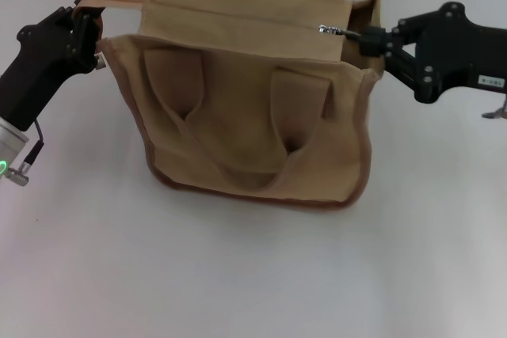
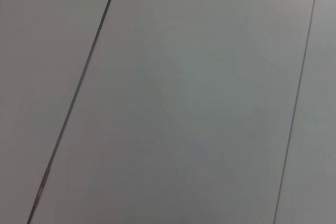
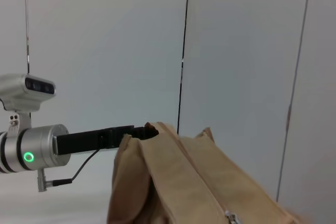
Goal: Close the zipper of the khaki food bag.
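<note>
One khaki food bag sits on the white bench, a boxy tan canvas tote with darker brown piping along its edges and one wide strap handle, slumped down over the bag's near face. Along the bag's top panel runs a single zipper, its small silver pull at the bag's right end. The right end effector is there at the bag's right top corner, its fingers pinched together on that pull. The left end effector is at the bag's left top corner, clamped on the tan tab there.
</note>
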Action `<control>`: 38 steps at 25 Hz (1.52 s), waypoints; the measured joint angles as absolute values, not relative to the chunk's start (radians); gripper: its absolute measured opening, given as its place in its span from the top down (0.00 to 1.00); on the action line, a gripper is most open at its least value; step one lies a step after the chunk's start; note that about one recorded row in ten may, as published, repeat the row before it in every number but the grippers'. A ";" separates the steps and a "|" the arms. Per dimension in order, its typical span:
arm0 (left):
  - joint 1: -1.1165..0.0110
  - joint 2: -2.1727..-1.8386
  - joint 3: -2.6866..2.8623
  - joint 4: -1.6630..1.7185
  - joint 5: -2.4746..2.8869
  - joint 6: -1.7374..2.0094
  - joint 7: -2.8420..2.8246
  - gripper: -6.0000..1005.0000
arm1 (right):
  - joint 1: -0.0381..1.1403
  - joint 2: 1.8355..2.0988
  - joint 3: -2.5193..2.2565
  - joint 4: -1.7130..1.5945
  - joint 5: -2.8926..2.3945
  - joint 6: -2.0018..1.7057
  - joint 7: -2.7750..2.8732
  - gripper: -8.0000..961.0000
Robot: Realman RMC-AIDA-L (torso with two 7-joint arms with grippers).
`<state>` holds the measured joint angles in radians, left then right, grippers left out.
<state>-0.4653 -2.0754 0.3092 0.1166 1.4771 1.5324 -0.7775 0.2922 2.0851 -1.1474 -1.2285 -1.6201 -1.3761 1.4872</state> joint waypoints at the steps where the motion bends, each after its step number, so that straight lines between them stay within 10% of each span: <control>1: -0.465 -2.075 0.309 0.117 1.477 1.532 -0.778 0.92 | 0.288 2.085 -1.142 -1.222 -1.620 -1.379 1.486 1.00; 17: -0.433 -2.072 0.369 0.113 1.502 1.650 -0.739 0.91 | 0.271 2.081 -1.010 -1.064 -1.529 -1.577 1.457 0.96; 29: -0.317 -2.065 0.304 0.194 1.513 1.996 -0.786 0.59 | 0.290 2.080 -0.933 -0.869 -1.507 -1.787 1.313 0.48; 38: -0.212 -2.056 0.698 0.432 1.681 1.992 -0.827 0.30 | 0.297 2.081 -0.963 -0.734 -1.638 -1.852 1.160 0.48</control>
<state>-0.2122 -2.0559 0.6980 0.4324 1.6811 1.9920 -0.8265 0.2970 2.0811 -0.9633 -0.7344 -1.6385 -1.8521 1.1596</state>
